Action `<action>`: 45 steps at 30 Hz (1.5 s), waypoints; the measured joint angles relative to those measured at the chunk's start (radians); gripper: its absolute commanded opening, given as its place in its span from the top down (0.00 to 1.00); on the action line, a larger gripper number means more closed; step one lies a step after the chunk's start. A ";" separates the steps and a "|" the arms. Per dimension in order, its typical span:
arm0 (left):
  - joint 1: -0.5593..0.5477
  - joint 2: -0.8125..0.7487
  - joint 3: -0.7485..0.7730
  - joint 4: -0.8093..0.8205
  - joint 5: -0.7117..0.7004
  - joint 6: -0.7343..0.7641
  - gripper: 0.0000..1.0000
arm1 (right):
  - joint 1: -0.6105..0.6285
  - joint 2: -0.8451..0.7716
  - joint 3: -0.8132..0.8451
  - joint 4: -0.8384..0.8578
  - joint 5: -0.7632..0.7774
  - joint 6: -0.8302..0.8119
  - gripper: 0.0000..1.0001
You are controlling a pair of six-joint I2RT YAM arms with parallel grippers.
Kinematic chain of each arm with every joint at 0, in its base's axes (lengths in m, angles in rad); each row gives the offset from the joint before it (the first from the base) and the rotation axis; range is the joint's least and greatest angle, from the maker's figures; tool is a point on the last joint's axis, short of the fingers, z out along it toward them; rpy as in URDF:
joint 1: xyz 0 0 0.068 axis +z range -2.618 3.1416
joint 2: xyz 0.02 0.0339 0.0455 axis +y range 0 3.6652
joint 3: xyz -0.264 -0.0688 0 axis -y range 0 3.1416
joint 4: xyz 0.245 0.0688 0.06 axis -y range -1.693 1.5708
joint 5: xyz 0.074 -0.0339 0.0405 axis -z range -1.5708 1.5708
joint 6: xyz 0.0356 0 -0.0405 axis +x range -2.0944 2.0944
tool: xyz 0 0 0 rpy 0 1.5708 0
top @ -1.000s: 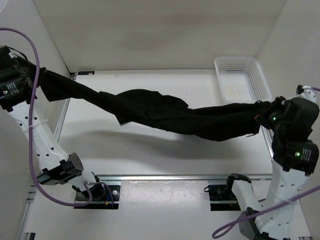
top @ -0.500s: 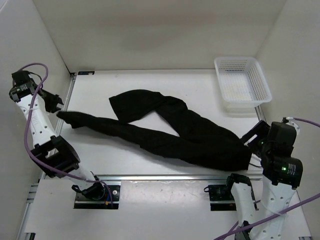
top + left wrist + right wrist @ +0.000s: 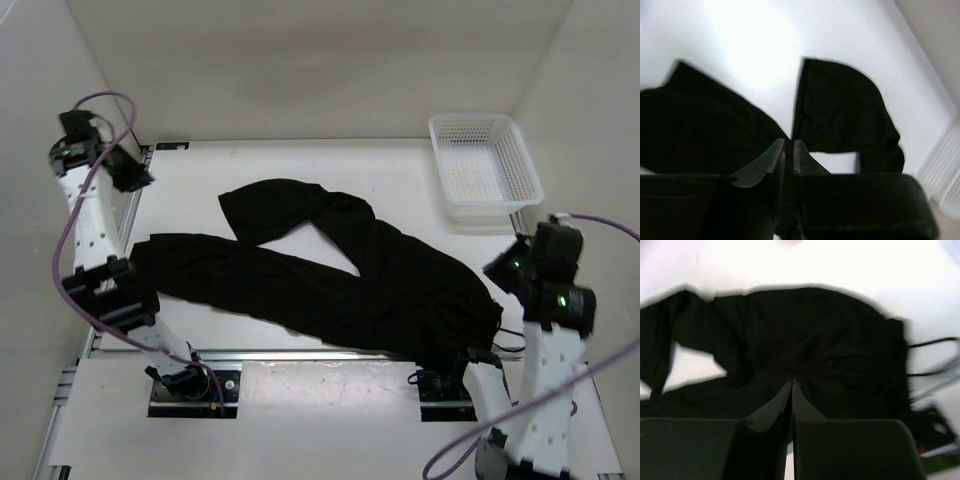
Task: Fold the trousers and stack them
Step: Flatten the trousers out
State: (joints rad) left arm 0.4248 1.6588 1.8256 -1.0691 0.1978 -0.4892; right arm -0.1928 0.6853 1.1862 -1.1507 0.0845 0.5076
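- Over the table (image 3: 400, 170), seen from the top camera, the trousers (image 3: 330, 280) lie spread flat, off to the left of the white mesh basket (image 3: 485, 165) and nearer the arms than it is, not touching it.
- Their widest part sits on the near side of the basket, reaching the table's front rail. One leg runs straight away from the basket to the table's left side, and the other bends back into a loop about level with the basket.
- From the same view, the left end effector (image 3: 130, 175) hangs clear of the cloth at the far-left corner, right across the table from the basket. The right end effector (image 3: 500, 268) is just on the near side of the basket, by the trousers' right edge.
- At the left wrist, the left end effector (image 3: 788, 145) has its fingers drawn almost together, with only a thin slit between them and nothing caught in it.
- Below it the trousers (image 3: 840, 110) show as two dark masses with a wedge of bare table (image 3: 740, 30) between them. A ribbed white wall, blurred, shows at the lower right and looks like the basket's (image 3: 945, 165).
- At the right wrist, the right end effector (image 3: 791, 385) has its fingers pressed tight together, with no cloth seen pinched between them.
- Beneath it the trousers (image 3: 805, 340) fill most of the view, rumpled and blurred, with thin black drawstrings (image 3: 935, 342) trailing off at their right. The basket is out of this view.
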 measured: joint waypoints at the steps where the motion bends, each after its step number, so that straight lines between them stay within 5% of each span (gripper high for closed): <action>1: -0.045 0.037 0.019 0.009 0.015 0.021 0.69 | 0.000 0.040 -0.047 0.039 -0.066 -0.003 0.91; 5: -0.219 0.220 0.061 0.034 0.025 0.074 0.47 | 0.008 0.240 -0.201 0.195 -0.249 -0.008 0.76; 12: -0.417 0.519 0.097 0.024 -0.035 0.066 0.47 | 0.025 0.324 -0.207 0.296 -0.313 -0.027 0.59; 22: -0.420 0.618 0.096 0.033 -0.158 0.007 0.44 | 0.025 0.324 -0.210 0.359 -0.324 -0.045 0.50; 31: -0.440 0.689 0.145 0.024 -0.191 -0.016 0.90 | 0.025 0.323 -0.227 0.368 -0.323 -0.047 0.50; 40: -0.426 0.727 0.272 -0.041 -0.217 -0.016 0.90 | 0.025 0.332 -0.227 0.369 -0.323 -0.048 0.50; 45: -0.320 0.679 0.356 -0.060 -0.223 -0.024 0.90 | 0.025 0.333 -0.227 0.369 -0.323 -0.048 0.50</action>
State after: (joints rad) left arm 0.1047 2.3383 2.1818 -1.1294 -0.0250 -0.5137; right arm -0.1677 1.0187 0.9592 -0.7822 -0.2382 0.4591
